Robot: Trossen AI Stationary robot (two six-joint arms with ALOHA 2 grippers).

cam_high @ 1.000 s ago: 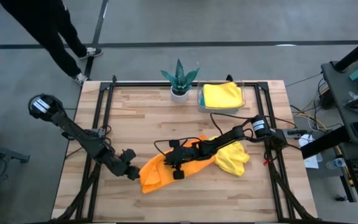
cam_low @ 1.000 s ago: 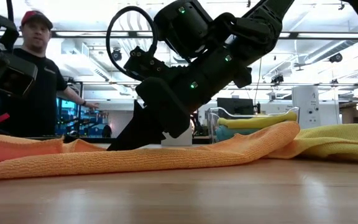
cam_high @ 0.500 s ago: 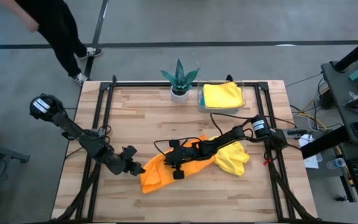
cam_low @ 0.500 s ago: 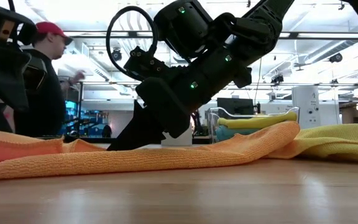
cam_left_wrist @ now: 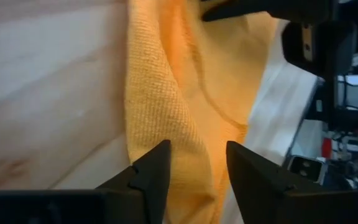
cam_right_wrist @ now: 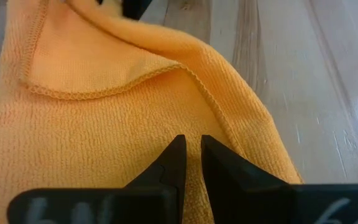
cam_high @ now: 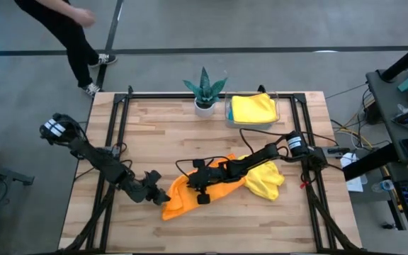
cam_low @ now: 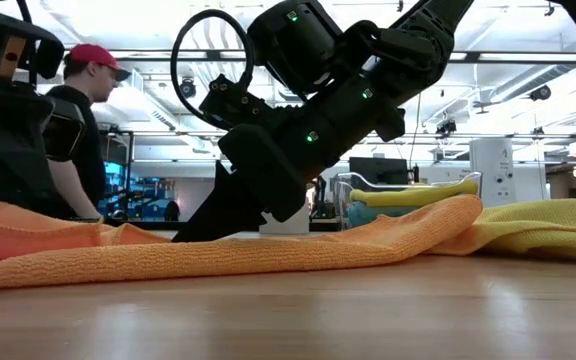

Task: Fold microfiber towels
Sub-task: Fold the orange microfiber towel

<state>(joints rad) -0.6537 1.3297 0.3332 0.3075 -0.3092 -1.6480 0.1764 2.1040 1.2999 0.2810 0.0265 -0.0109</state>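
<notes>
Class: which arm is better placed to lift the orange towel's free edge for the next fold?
Probably the left. Its pincer stands open astride the orange towel at its outer edge. The right pincer is shut, pressing the towel's middle.

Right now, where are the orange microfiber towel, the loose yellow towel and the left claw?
Orange microfiber towel (cam_high: 183, 200), high view, its bunched left part.
Loose yellow microfiber towel (cam_high: 266, 180), high view, its middle.
Left claw (cam_left_wrist: 197, 163), left wrist view, between its fingertips.

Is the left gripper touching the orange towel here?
Touching. The left wrist view shows the left gripper with open fingers straddling a raised fold of the orange towel.
</notes>
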